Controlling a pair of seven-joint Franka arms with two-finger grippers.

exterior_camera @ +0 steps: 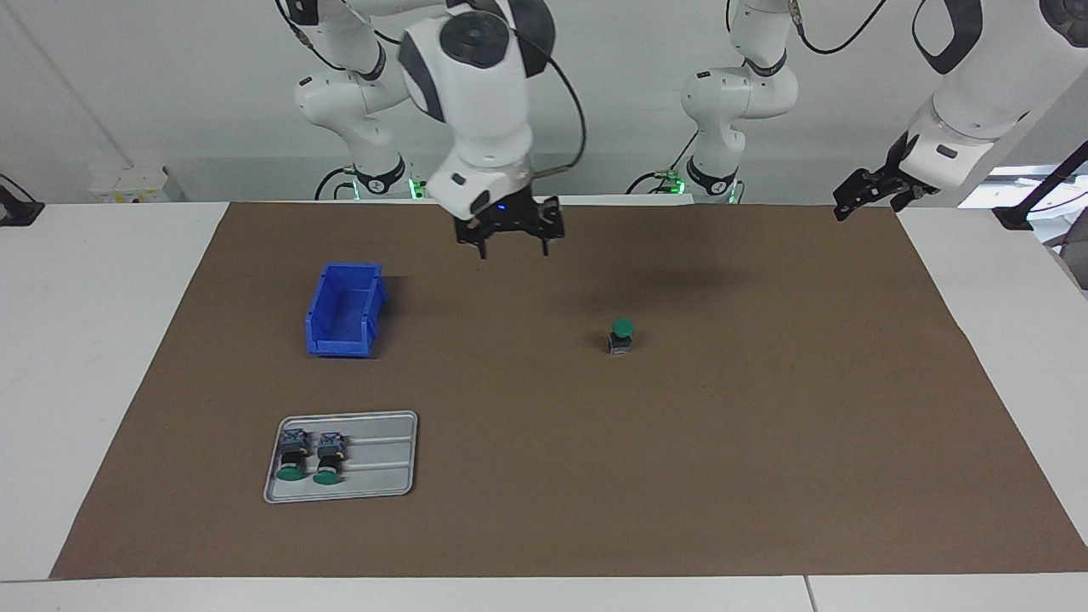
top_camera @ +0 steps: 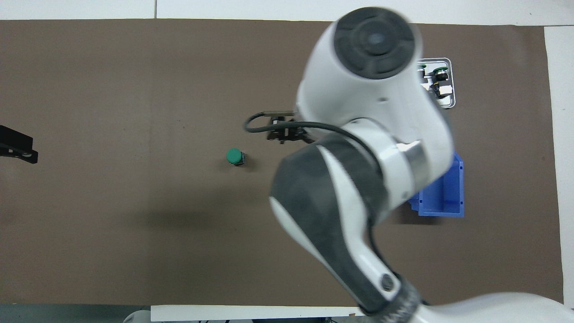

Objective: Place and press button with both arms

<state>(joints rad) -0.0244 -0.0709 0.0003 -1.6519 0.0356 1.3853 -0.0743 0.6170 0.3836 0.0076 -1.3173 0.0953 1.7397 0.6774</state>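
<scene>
The button [exterior_camera: 622, 336] [top_camera: 235, 157] stands upright on the brown mat, green cap on top, with nothing touching it. My right gripper [exterior_camera: 514, 246] [top_camera: 284, 134] hangs open and empty above the mat, off to the side of the button toward the blue bin. In the overhead view the right arm's white body covers most of that gripper. My left gripper [exterior_camera: 867, 204] [top_camera: 18, 150] waits open and empty, raised over the mat's edge at the left arm's end of the table.
A blue bin [exterior_camera: 344, 310] [top_camera: 441, 193] sits toward the right arm's end. Farther from the robots than the bin, a grey tray [exterior_camera: 382, 459] [top_camera: 448, 102] holds two look-alike buttons [exterior_camera: 310, 459] lying on their sides. The brown mat [exterior_camera: 722, 467] covers the table.
</scene>
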